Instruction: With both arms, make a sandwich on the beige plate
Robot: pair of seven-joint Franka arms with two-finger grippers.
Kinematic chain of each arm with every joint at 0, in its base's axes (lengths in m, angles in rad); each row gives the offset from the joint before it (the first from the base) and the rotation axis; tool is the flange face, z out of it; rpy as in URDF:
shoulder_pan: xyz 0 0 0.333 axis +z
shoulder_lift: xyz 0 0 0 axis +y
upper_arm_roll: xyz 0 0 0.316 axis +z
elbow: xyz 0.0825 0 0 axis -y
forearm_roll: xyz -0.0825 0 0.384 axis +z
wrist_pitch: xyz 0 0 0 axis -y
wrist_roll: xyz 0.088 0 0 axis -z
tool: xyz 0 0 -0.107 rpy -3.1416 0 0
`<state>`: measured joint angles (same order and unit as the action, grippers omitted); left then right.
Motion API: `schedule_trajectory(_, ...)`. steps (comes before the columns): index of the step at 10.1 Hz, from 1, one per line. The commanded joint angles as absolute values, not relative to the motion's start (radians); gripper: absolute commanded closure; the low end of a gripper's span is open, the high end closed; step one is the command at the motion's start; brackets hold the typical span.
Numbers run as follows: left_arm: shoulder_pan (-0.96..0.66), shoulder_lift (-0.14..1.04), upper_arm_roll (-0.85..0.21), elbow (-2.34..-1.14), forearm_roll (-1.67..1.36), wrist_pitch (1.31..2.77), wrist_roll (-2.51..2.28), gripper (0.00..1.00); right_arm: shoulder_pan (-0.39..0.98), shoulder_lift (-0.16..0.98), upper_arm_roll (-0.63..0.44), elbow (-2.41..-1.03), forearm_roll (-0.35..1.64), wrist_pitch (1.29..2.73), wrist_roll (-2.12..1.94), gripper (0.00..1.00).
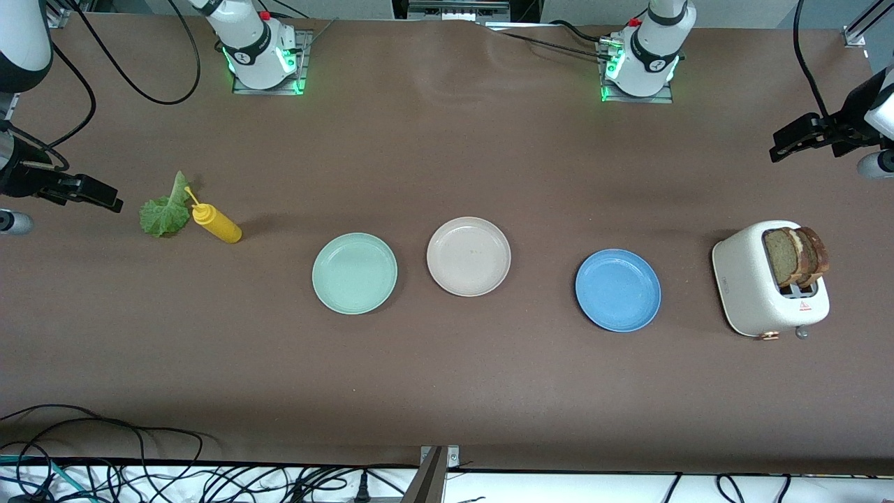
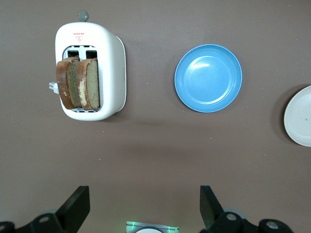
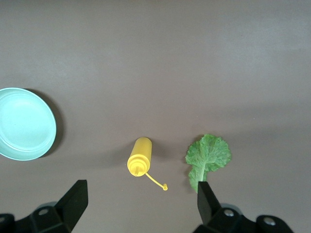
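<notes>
Nearest you, the toaster (image 1: pixel 770 288) holds two bread slices (image 1: pixel 796 256) upright at the left arm's end; the empty beige plate (image 1: pixel 469 256) sits mid-table. Farther off, the lettuce leaf (image 1: pixel 166 209) lies by the mustard bottle (image 1: pixel 216 222). Your left gripper (image 2: pixel 143 206) hovers near the toaster, your right gripper (image 3: pixel 141 204) over the lettuce's stalk, both wide open and empty. Only the left wrist view shows the toaster slots end-on.

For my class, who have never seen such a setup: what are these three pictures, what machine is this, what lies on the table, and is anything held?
Two white robot arms stand at a brown table. One picture looks down from across the table; the other two come from cameras on each wrist.

On the table lie a mint green plate, the beige plate, a blue plate, a toaster with two bread slices, a lettuce leaf and a yellow bottle.

The left pincer hangs open over the table by the toaster, the right pincer open by the lettuce. Nothing is held.
</notes>
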<state>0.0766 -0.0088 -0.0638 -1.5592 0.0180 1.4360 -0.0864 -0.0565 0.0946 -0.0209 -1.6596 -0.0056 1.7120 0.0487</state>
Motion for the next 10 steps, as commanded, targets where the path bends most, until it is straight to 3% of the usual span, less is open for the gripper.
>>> schedule_trajectory(1,0.081,-0.021,-0.069,-1.568,0.043,1.430,-0.092,0.00,-0.063,0.084,-0.015,-1.652,-0.015,1.700,0.028,0.00)
schedule_trajectory(10,0.081,-0.021,-0.067,-1.568,0.043,1.431,-0.091,0.00,-0.061,0.089,-0.015,-1.654,-0.015,1.697,0.035,0.00)
